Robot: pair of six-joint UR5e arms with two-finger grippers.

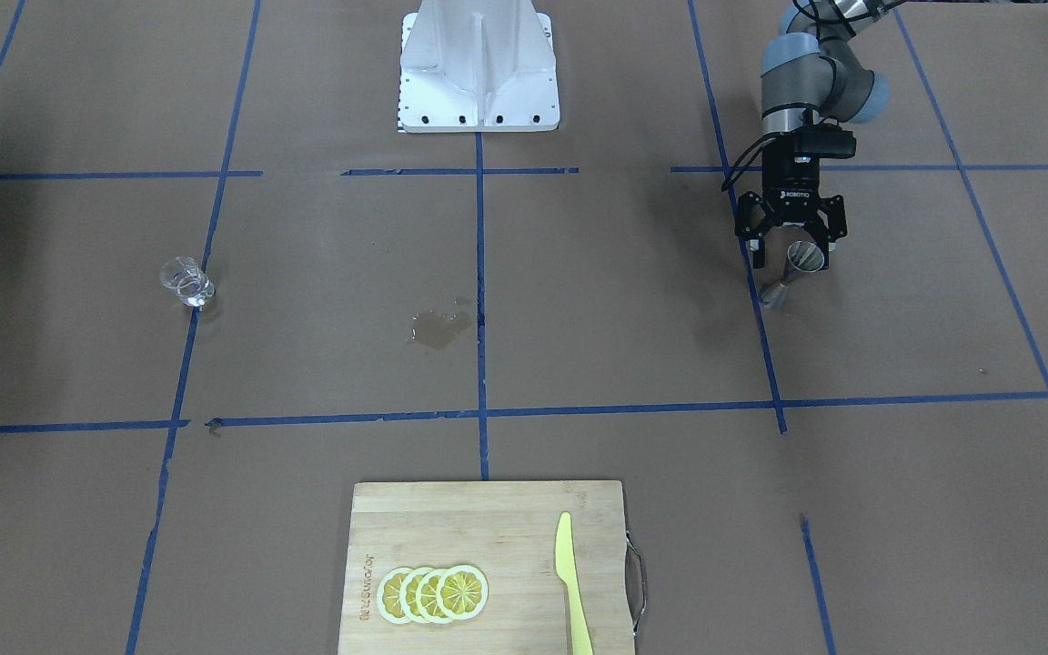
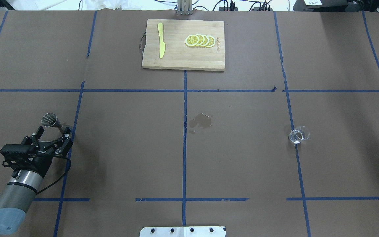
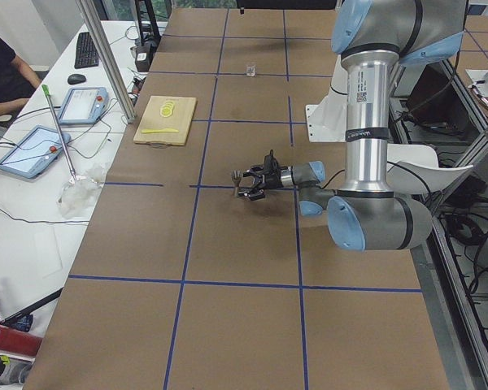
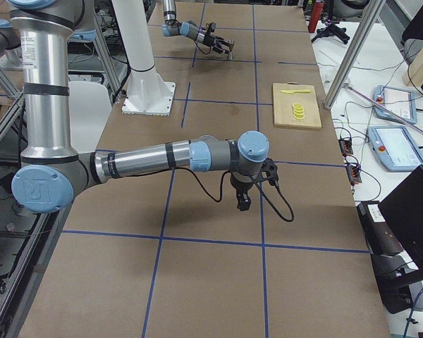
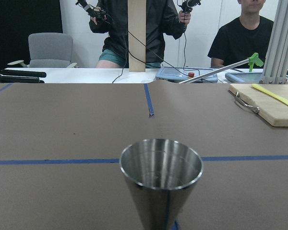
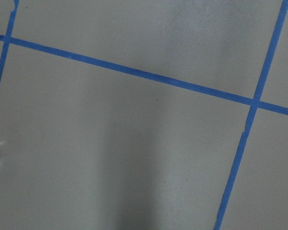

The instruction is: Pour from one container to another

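The clear glass cup [image 2: 299,135] stands alone on the table's right half, also showing in the front-facing view [image 1: 186,282]. The grey steel jigger [image 2: 52,120] stands upright on the left half, its open cone filling the left wrist view [image 5: 161,178]. My left gripper [image 2: 54,131] is low and open, its fingers on either side of the jigger's near side without closing on it [image 1: 792,247]. My right gripper [image 4: 243,203] shows only in the exterior right view, pointing down over bare table; it is open.
A wooden cutting board [image 2: 176,59] with lemon slices [image 2: 200,40] and a yellow knife [image 2: 161,44] lies at the far middle edge. A wet stain [image 2: 201,121] marks the table's centre. The white base plate [image 1: 478,64] sits between the arms. People sit beyond the far edge [image 5: 245,36].
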